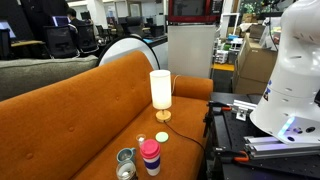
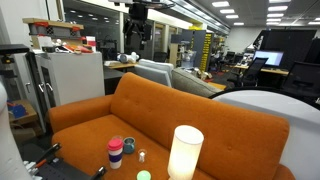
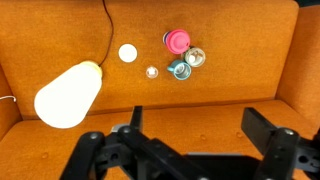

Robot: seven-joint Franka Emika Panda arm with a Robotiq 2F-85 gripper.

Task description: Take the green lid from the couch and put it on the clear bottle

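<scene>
Where the claw (image 3: 193, 118) hangs: at 6 o'clock in the wrist view, its dark fingers (image 3: 135, 120) spread wide with nothing between them, so it is open and empty. In an exterior view it sits high above the couch (image 2: 141, 38).
Couch (image 3: 250, 60): orange fabric fills the wrist view. Both exterior views show the long backrest (image 1: 70, 100) (image 2: 150, 100).
Lamp (image 3: 68, 95): white cylinder at 8 o'clock of the lid in the wrist view, standing on the seat (image 1: 160, 90) (image 2: 185, 152), well apart from the bottles.
Ring (image 3: 152, 72): small pale piece lying on the seat at 4 o'clock of the lid, near it but not touching (image 1: 141, 139).
Teal mug (image 3: 180, 70): open mouth up, at 8 o'clock of the clear bottle and just beside it; contact cannot be told (image 1: 126, 155).
Clear bottle (image 3: 195, 57): short, greyish rim, upright on the seat with no cap on it (image 1: 125, 172).
Lid (image 3: 127, 53): flat on the seat at 9 o'clock of the clear bottle, apart from it and far from the claw. It looks washed-out white from the wrist and green in an exterior view (image 2: 144, 176); also seen at (image 1: 161, 137).
Pink bottle (image 3: 177, 41): upright with a red cap, at 10 o'clock of the clear bottle, just beside it (image 1: 150, 157) (image 2: 116, 152).
</scene>
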